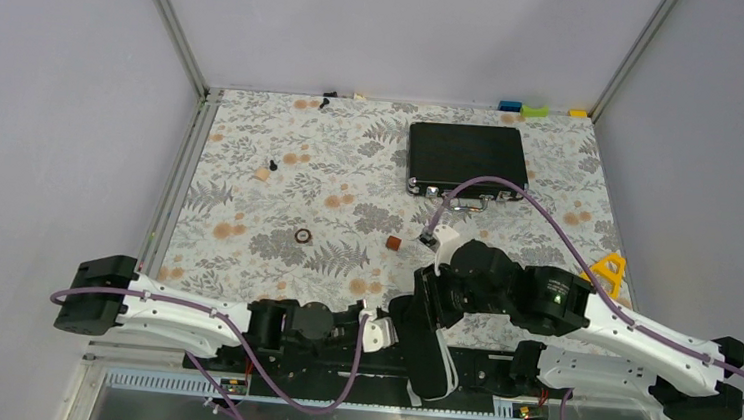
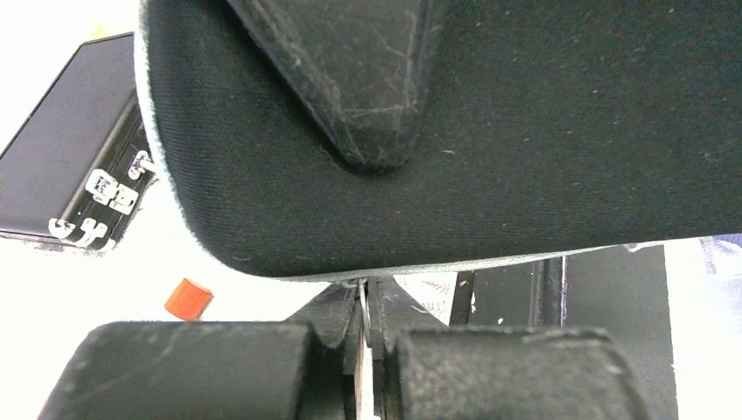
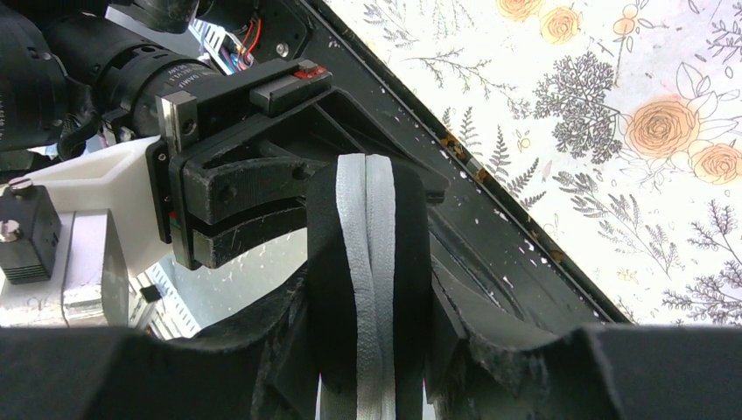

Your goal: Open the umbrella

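Umbrella: not visible in any view; judged to be inside the black case [image 1: 429, 353].

Left gripper [image 2: 367, 372]: fully closed, apparently pinching a thin metal zip pull [image 2: 362, 306].

Centre: the case is held off the table [image 1: 251, 160] at its near edge, with the zip closed where it shows.

Right gripper [image 3: 372, 350]: jaws part-way apart, clamped across the case.

Risks: the thin pull may slip from the pads. Tugging the zip could twist the case out of the right grip and drop it off the edge.

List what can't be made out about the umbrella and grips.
Umbrella: in no view; maybe inside the zipped black case.
Left gripper: left wrist view, the thin metal piece it pinches mostly hidden by its fingers.
Top view: grips too small, partly under the right arm.
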Robot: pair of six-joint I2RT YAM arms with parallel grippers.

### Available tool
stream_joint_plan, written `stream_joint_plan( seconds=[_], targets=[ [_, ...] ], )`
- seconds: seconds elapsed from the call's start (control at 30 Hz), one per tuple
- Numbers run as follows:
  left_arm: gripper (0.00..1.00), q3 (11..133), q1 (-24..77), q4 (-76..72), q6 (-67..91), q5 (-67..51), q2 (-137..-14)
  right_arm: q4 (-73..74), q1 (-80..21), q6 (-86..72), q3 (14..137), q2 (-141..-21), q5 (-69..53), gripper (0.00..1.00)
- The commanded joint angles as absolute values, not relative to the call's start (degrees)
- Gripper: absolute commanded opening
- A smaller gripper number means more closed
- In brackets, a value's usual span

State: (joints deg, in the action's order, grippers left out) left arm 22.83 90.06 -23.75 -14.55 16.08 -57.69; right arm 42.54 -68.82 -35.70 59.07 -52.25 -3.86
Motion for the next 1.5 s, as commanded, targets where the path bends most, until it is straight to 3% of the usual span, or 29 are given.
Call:
stream_joint_plan(
  seconds=[0.0,0.47,0.97,1.47],
  targets=[
    [0.0,23.9,91.7,-27.9,-13.3,11.4,-58.7,32.9,-68.1,-34.7,57.8,-49.4,7.7,0.0],
    [0.0,23.1,91.8,-29.8,-12.6,10.7,-61.1,26.1,-66.3,-28.6,56.9,-48.4,17.8,0.0],
    [0.0,24.1,92.0,-30.9,-12.0,8.2,-65.6,17.6,-58.8,-26.4,58.9,-50.3,12.4,0.0],
    [0.0,24.7,92.6,-31.8,-10.5,6.2,-68.2,9.8,-56.0,-27.0,57.2,-48.6,16.2,0.0]
  ],
)
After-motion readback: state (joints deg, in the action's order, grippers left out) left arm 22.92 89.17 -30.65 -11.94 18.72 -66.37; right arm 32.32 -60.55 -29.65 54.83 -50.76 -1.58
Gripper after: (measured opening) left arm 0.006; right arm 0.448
